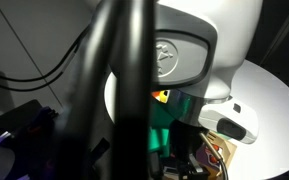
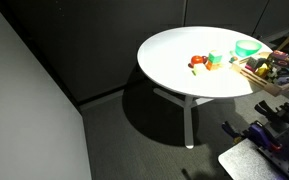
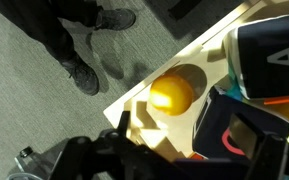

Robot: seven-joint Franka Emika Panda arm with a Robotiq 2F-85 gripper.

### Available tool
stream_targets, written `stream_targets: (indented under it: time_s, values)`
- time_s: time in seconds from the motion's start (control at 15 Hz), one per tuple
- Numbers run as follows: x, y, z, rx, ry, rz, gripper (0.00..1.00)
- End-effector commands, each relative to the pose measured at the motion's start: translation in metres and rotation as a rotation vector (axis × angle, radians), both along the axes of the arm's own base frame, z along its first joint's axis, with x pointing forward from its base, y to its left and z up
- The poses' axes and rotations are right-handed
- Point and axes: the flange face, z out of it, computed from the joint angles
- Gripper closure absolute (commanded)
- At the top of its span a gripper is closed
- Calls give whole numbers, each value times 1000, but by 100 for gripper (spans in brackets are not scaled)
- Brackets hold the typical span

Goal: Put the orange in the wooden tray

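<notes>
In the wrist view the orange (image 3: 171, 93) sits in a round hollow of the wooden tray (image 3: 209, 50), roughly 12 o'clock and close above the claw (image 3: 169, 158), whose jaws are just dark blur, but they're spread.

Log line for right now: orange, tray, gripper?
orange: resting on light wood | wooden tray: at edge of white table, toys inside | gripper: above orange, open | arm: blocks an exterior view
</notes>
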Motion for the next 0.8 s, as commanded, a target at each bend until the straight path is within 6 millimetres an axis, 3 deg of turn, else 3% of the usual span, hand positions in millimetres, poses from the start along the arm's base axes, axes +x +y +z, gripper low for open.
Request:
stream_targets:
  time_s: [0.0,0.73]
  values:
    - [6,8,16,16,-57,38,0]
    - [39,49,50,60,-198,140,0]
